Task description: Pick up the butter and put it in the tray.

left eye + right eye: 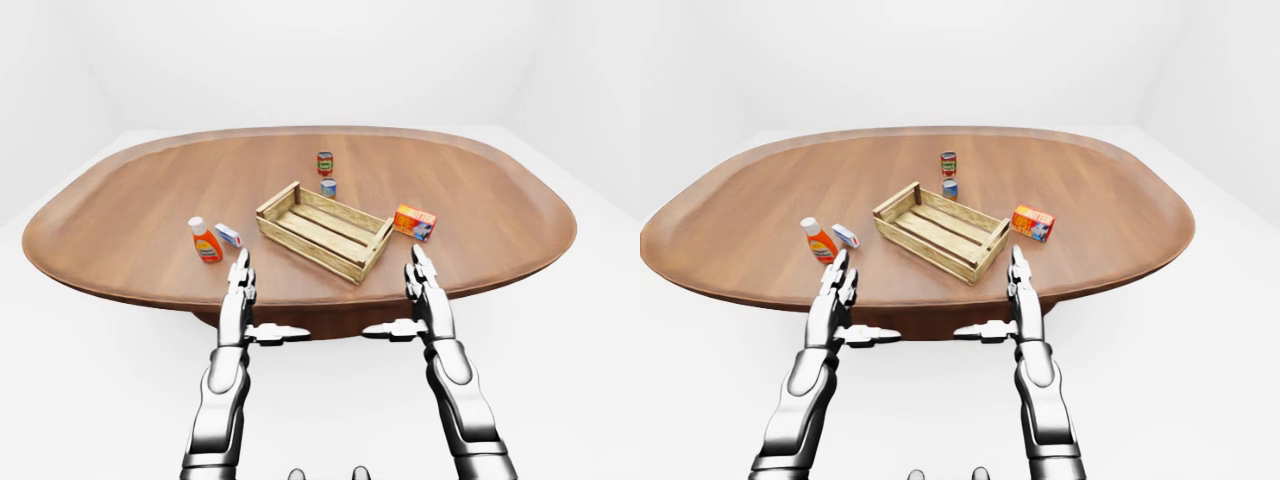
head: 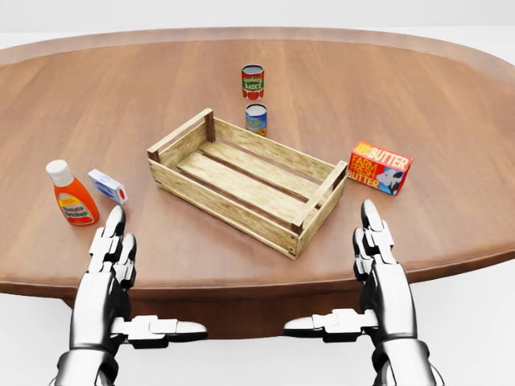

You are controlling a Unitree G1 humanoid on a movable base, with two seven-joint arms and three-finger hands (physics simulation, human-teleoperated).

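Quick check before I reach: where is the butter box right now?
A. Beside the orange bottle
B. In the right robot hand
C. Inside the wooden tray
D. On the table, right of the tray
D: the butter box lies on the table, right of the empty wooden tray, with both robot hands open and apart from it.

Head cameras face the table (image 2: 451, 96); head view nearest.
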